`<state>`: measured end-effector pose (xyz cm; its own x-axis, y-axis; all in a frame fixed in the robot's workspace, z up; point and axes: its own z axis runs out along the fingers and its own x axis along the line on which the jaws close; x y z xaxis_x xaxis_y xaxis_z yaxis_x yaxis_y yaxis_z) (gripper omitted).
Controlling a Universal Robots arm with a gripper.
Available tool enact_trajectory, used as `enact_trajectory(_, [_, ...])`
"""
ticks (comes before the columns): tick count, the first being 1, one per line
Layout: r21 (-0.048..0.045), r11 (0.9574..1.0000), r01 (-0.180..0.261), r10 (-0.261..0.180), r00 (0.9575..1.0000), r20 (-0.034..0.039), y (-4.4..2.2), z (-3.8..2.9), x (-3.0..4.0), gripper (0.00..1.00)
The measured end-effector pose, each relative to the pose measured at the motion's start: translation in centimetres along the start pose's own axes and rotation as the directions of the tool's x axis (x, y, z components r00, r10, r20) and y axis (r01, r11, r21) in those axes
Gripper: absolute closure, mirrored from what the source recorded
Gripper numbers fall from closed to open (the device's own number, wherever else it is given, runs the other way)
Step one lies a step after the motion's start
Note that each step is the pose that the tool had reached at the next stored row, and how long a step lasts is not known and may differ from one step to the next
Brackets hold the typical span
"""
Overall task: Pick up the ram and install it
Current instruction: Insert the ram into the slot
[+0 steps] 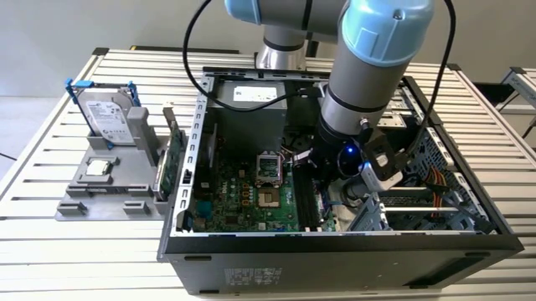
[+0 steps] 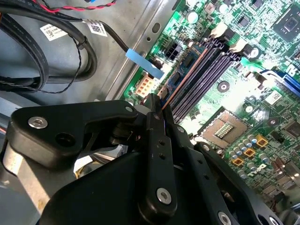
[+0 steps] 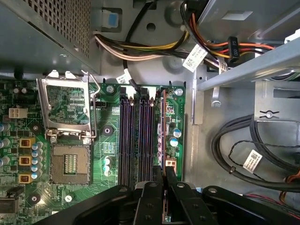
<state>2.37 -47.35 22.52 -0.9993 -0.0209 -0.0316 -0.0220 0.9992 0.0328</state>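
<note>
Gripper (image 3: 163, 180) jaws nearly closed, clamped edge-on around the thin ram (image 3: 162, 136), which stands in the outermost of the dark memory slots (image 3: 136, 136) on the green motherboard (image 3: 110, 145), CPU socket (image 3: 70, 161) beyond, all inside the open computer case (image 1: 335, 241).

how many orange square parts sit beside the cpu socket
3 in the first wrist view, in one row alongside the cpu socket: one end part, the middle part, the other end part. Others may be hidden.
</note>
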Motion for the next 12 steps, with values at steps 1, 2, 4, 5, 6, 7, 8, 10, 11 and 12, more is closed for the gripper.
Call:
enact_trajectory(1, [0.0, 1.0, 0.002, -0.002, 1.0, -0.0001, -0.01, 0.02, 0.0, 1.0])
enact_trajectory(2, [0.0001, 1.0, 0.005, -0.005, 1.0, -0.0003, -0.05, 0.03, 0.0, 1.0])
enact_trajectory(4, [-0.0001, 1.0, 0.01, -0.01, 1.0, -0.0004, -0.22, 0.06, 0.0, 1.0])
enact_trajectory(5, [-0.0002, 0.9999, 0.012, -0.012, 0.9999, -0.0005, -0.3, 0.08, 0.01, 1.0])
enact_trajectory(6, [-0.0004, 0.9999, 0.014, -0.014, 0.9999, -0.0006, -0.33, 0.11, 0.01, 1.0])
enact_trajectory(7, [-0.0004, 0.9999, 0.015, -0.015, 0.9999, -0.0006, -0.36, 0.13, 0.02, 1.0])
enact_trajectory(8, [-0.0003, 0.9999, 0.015, -0.015, 0.9999, -0.0006, -0.4, 0.14, 0.02, 1.0])
enact_trajectory(10, [-0.0004, 0.9999, 0.017, -0.017, 0.9999, -0.0007, -0.46, 0.17, 0.03, 1.0])
enact_trajectory(11, [-0.0006, 0.9998, 0.018, -0.018, 0.9998, -0.0007, -0.48, 0.21, 0.04, 1.0])
enact_trajectory(12, [-0.0006, 0.9998, 0.019, -0.019, 0.9998, -0.0007, -0.5, 0.25, 0.04, 1.0])
